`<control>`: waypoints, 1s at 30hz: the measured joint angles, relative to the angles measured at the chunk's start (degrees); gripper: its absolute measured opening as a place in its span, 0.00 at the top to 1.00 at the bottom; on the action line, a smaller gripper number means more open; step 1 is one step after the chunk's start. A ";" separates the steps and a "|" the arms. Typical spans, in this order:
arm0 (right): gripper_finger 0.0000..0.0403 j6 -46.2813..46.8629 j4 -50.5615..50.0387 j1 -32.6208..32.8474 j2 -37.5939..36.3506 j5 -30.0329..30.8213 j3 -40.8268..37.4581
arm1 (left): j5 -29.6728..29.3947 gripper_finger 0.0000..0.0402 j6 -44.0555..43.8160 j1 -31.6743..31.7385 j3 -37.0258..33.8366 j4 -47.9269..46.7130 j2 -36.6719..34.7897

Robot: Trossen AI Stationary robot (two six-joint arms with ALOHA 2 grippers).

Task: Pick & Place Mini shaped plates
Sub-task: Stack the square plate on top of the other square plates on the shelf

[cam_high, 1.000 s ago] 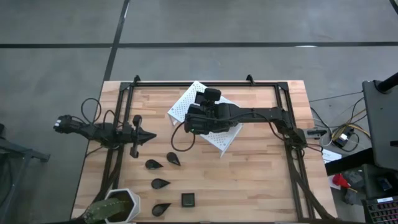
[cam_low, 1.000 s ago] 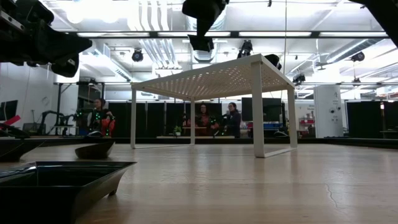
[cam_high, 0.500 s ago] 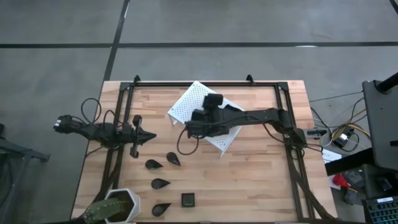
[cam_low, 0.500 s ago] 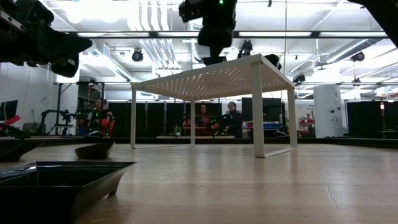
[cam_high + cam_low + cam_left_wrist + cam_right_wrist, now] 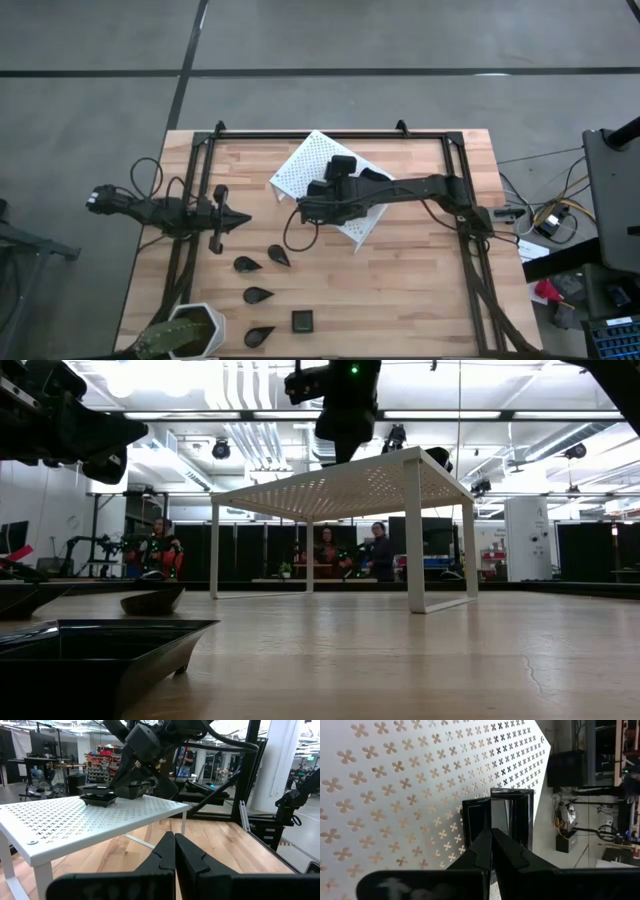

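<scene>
While our right hand [image 5: 305,208] hovers over the white rack [image 5: 300,168], fingers pinched on a square plate [image 5: 511,815] beside another [image 5: 99,798], our left hand [image 5: 238,220] waits closed, empty, near leaf plates [image 5: 247,264] on the worktop [image 5: 400,290].

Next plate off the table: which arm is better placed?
Probably left. The left gripper hangs just beside the loose plates at the table's left front. The right gripper is over the rack, farther from them.
</scene>
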 joint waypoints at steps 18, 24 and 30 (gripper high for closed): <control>0.97 -0.01 -0.66 -0.04 -0.07 -0.45 0.01 | 0.01 1.00 -0.01 0.00 0.00 0.00 0.00; 0.89 -0.01 -0.70 -0.09 -0.07 -0.43 0.01 | -0.01 1.00 0.00 0.04 0.00 0.00 0.00; 0.81 0.07 -0.69 0.09 -0.07 -0.04 0.01 | 0.01 1.00 0.01 0.04 0.00 0.00 0.00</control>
